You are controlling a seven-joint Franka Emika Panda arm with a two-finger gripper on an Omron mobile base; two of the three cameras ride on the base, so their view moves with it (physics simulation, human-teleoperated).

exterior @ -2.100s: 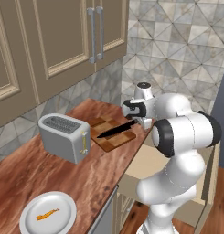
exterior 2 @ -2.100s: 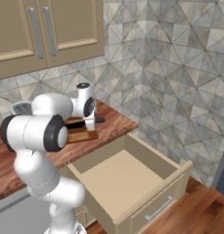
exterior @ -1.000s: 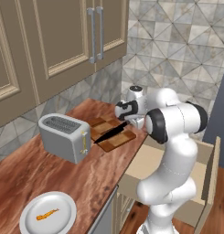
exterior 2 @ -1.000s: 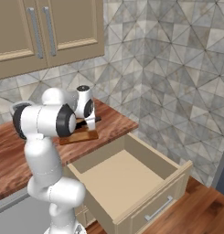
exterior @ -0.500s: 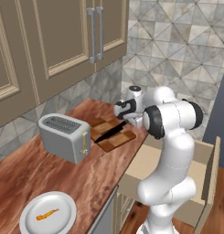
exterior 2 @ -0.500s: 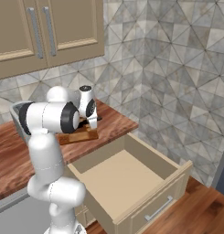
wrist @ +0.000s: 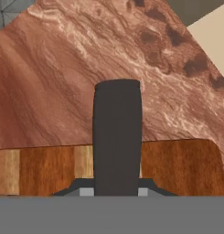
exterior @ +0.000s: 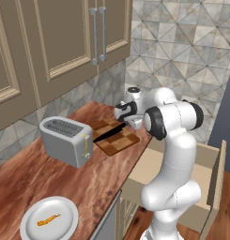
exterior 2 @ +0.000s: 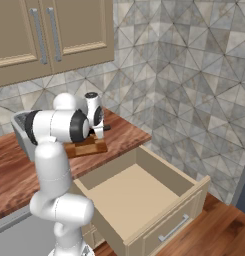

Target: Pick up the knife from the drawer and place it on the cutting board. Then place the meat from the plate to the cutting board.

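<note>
Reddish wood counter (exterior: 55, 178) holds a white plate (exterior: 34, 228), lower left, with the orange meat (exterior: 48, 219). Drawer (exterior 2: 144, 197) stands open. Gripper (exterior: 123, 112) clamps the black knife (exterior: 109, 133) over the cutting board (exterior: 123, 143), mid-frame.

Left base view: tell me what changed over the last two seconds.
The arm swung left across the counter, carrying the gripper from beside the cutting board's right end to over that end. It was shut on the knife throughout, and the blade lies along the board. The toaster, plate, meat and open drawer stayed put.
</note>
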